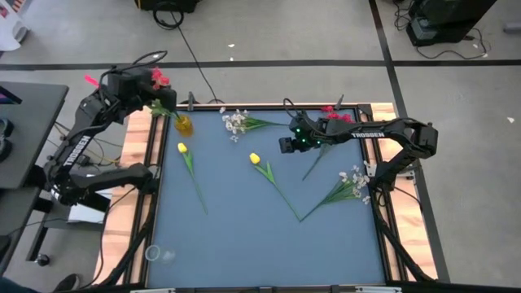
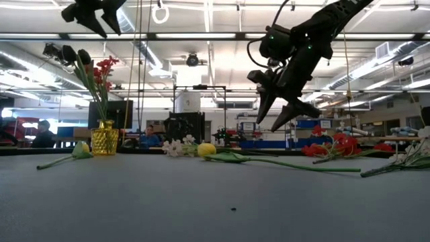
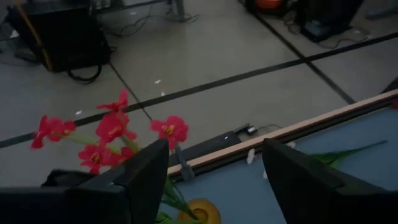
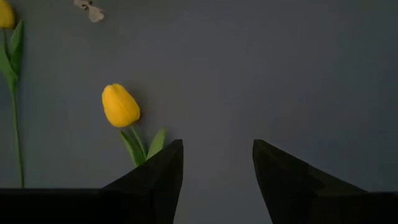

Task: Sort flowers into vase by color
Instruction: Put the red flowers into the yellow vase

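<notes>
A red flower (image 1: 159, 79) stands with its stem in a yellow vase (image 1: 184, 124) at the table's far left corner; its blossoms (image 3: 112, 127) show past my left fingers. My left gripper (image 1: 146, 84) hangs open high above the vase (image 2: 104, 138). My right gripper (image 1: 284, 146) is open and raised (image 2: 267, 124) over the table's middle, looking down on a yellow tulip (image 4: 120, 106). Lying flat on the mat are two yellow tulips (image 1: 181, 148) (image 1: 255, 159), two white sprays (image 1: 236, 122) (image 1: 354, 183) and another red flower (image 1: 335, 115).
A clear glass (image 1: 153, 253) stands at the table's near left corner. The wooden table rim (image 1: 138, 163) borders the blue mat. The mat's near half (image 1: 260, 244) holds the tulips' and one white spray's stem ends. People sit in the room beyond the table (image 2: 44, 131).
</notes>
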Tool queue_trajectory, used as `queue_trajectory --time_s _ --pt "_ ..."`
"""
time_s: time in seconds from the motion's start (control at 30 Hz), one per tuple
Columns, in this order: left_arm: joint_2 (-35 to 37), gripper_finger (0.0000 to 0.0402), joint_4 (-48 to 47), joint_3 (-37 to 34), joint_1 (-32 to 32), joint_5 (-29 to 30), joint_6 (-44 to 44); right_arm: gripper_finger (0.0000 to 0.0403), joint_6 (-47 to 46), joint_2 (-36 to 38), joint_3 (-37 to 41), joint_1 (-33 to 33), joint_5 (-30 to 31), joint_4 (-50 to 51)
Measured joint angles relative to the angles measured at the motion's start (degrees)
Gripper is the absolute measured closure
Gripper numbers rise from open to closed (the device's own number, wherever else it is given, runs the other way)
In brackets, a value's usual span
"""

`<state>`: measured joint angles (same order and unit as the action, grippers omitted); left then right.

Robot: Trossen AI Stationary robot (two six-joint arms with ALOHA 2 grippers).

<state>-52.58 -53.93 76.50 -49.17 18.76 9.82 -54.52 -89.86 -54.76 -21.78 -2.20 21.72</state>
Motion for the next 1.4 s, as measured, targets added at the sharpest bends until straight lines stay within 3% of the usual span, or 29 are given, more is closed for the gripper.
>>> queue_trajectory --time_s 0.77,1.17,1.4 --pt "-11.5 0.0136 4.1 2.0 17.0 0.5 -0.1 0.0201 -6.4 0.0 0.0 -0.3 0.0 8.3" --pt "-19.5 0.0137 8.4 2.0 29.9 0.4 3.3 0.0201 -10.5 0.0 0.0 -1.9 -0.4 17.0" --pt "-23.8 0.0137 9.1 1.8 30.9 -6.6 3.1 0.0201 -11.0 0.0 0.0 -3.7 0.9 23.7"
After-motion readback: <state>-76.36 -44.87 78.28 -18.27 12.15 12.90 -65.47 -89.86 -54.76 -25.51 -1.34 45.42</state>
